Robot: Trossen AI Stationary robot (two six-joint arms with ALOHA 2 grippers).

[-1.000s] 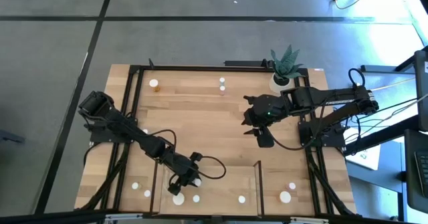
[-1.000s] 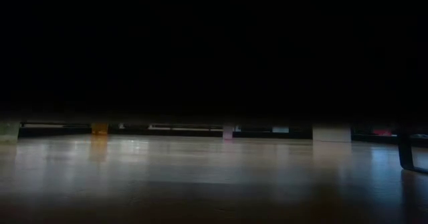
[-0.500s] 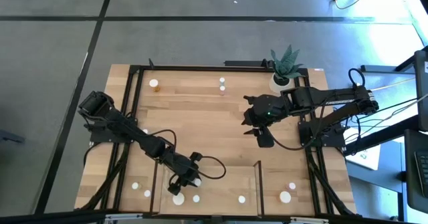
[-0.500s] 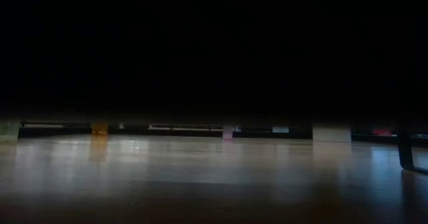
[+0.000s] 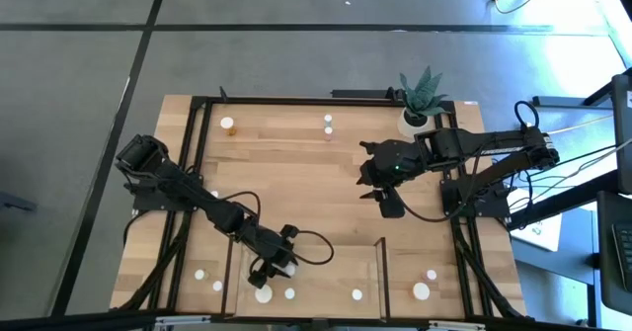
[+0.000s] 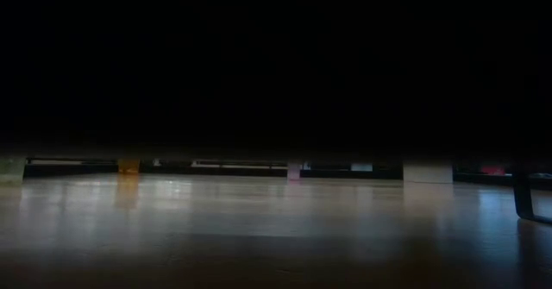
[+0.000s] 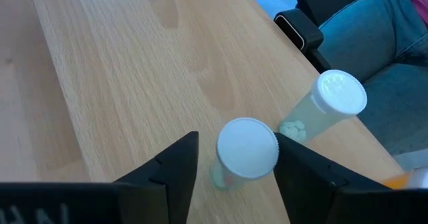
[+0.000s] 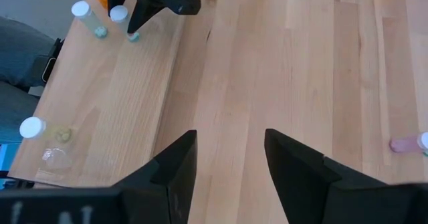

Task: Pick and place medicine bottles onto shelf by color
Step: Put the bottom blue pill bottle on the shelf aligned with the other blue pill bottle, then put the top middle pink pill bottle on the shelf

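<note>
On the light-wood shelf [image 5: 326,272] at the near edge of the bench [image 5: 296,173], the left pincer [image 7: 234,167] stands with its fingers [image 7: 175,167] spread to either side of a white-capped pale-green medicine bottle [image 7: 245,150], a gap showing only on the left side of the cap. A second pale bottle [image 7: 326,103] stands just beside it, nearer the shelf's edge. The right pincer [image 8: 227,157] hangs over mid-bench, well apart, fingers spread and holding nothing, with a pink-bodied bottle [image 8: 409,143] off to one side.
</note>
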